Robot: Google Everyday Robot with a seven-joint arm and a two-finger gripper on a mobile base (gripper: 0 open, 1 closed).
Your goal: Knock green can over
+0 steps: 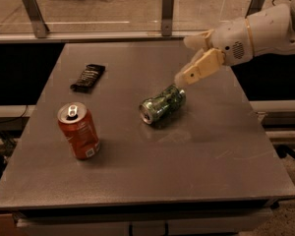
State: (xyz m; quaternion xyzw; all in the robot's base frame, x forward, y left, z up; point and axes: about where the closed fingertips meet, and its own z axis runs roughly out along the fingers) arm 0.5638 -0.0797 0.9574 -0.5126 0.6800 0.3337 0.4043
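The green can lies on its side near the middle of the grey table, its silver top facing front-left. My gripper hovers just behind and to the right of it, coming in from the right. Its fingers are spread and hold nothing. The lower tan fingertip is right at the can's far end; I cannot tell whether it touches.
A red-orange drink can stands upright at the front left. A flat black packet lies at the back left. A glass rail with metal posts runs behind the table's far edge.
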